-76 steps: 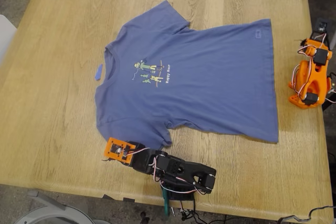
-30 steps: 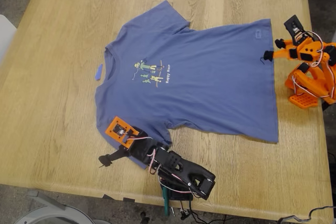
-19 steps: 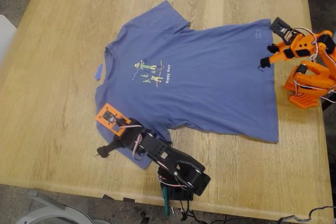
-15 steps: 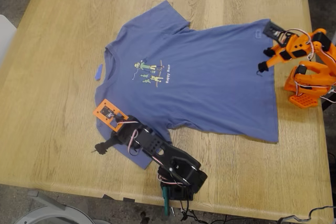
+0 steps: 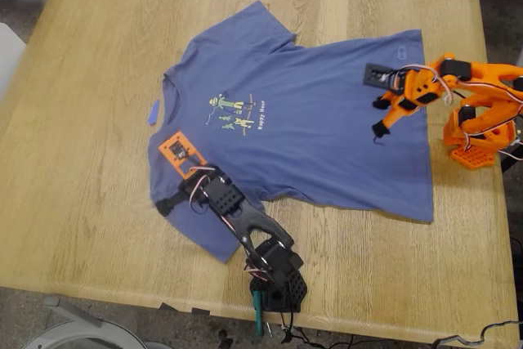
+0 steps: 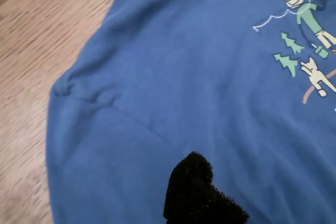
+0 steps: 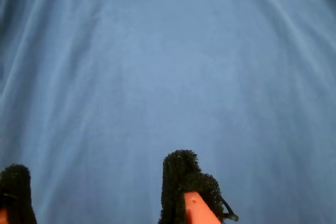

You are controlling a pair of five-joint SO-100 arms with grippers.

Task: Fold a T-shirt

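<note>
You had the T-shirt (image 5: pixel 302 120) lying flat and print-up on the wooden table (image 5: pixel 82 55), collar toward the exterior view's left and hem toward that view's right, with the chest print (image 5: pixel 237 112) of green and yellow figures near the collar. Just off the collar lay a small blue scrap (image 5: pixel 154 112), apart from the shirt. Your first gripper (image 5: pixel 167 204), on the black arm, hung over the shirt's near sleeve beside the shoulder seam; in the first wrist view only one black fingertip (image 6: pixel 197 192) showed above the blue cloth, with the print (image 6: pixel 307 51) further along, so you could not tell how wide it stood, and nothing appeared caught in it. Your second gripper (image 5: pixel 379 116), on the orange arm, reached in over the shirt's lower body, short of the hem edge; the second wrist view showed its two black fingertips (image 7: pixel 181 174) set well apart over plain, gently creased cloth (image 7: pixel 168 61), with nothing between them.
</note>
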